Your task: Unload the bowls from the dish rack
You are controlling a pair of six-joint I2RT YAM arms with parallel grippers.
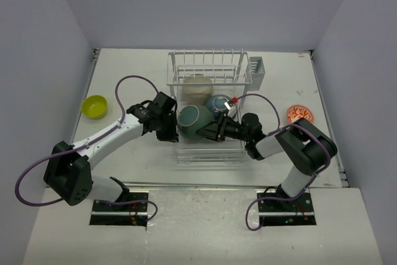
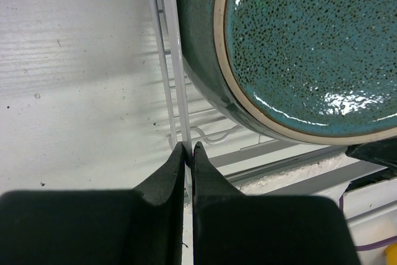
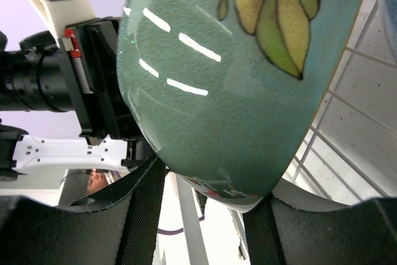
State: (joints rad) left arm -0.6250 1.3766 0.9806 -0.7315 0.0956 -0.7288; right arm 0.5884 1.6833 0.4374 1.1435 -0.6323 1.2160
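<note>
At mid-frame, wires of the dish rack (image 1: 211,59), the left gripper (image 1: 173,131) and the right gripper (image 1: 208,132) hem in the teal bowl (image 1: 195,121); bare table (image 1: 133,69) opens toward the upper left.

White arms (image 1: 105,133), black joints (image 1: 68,175), purple cables (image 1: 132,79); left gripper (image 2: 190,150) and right gripper (image 3: 205,212) black.

1. A white, flat tabletop (image 1: 124,72) carries everything, enclosed by pale walls on three sides.
2. A white wire dish rack (image 1: 211,153) stands on it, about mid-table.
3. A yellow-green round bowl (image 1: 95,106) sits upright near the left edge, well apart from the rack.
4. A white round bowl with an orange-red pattern (image 1: 300,114) lies right of the rack; it seems to be upright, though it is too small to be sure.
</note>
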